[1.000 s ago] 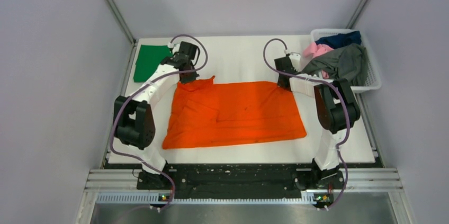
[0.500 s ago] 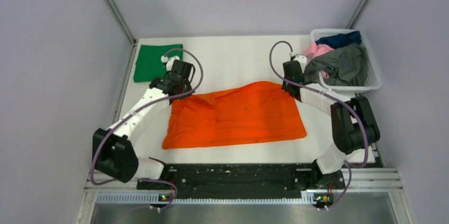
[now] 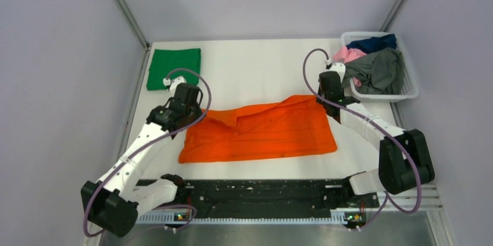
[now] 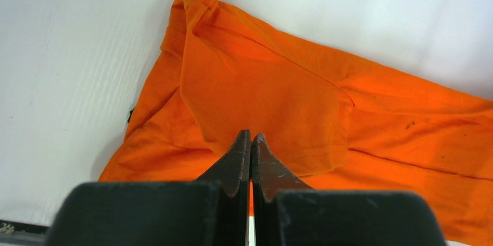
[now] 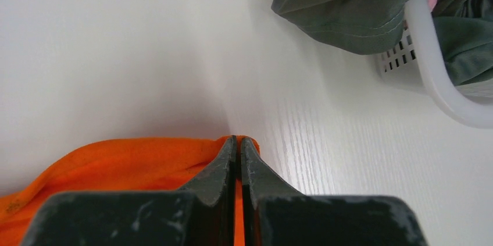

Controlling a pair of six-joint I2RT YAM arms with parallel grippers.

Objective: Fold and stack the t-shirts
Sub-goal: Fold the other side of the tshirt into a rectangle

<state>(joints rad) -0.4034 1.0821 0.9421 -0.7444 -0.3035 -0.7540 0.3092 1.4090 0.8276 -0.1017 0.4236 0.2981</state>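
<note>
The bright orange t-shirt (image 3: 261, 135) lies mid-table, its far edge lifted and drawn over the rest. My left gripper (image 3: 200, 113) is shut on the shirt's far left corner; in the left wrist view the jaws (image 4: 251, 136) are pressed together with orange cloth (image 4: 261, 89) in the slit. My right gripper (image 3: 325, 103) is shut on the far right corner, and the right wrist view shows its tips (image 5: 238, 139) pinching the orange hem (image 5: 116, 164). A folded green t-shirt (image 3: 173, 67) rests flat at the far left corner.
A white lattice basket (image 3: 410, 86) at the far right holds grey (image 3: 375, 71), pink (image 3: 347, 54) and navy (image 3: 372, 42) t-shirts. The grey one (image 5: 349, 7) hangs over the basket rim (image 5: 442, 83) close to my right gripper. Walls enclose the table on three sides.
The left gripper has moved toward the near edge and the right one has mostly risen, dragging the orange shirt's far edge with them. The shirt now looks narrower front to back. The green shirt is uncovered.
</note>
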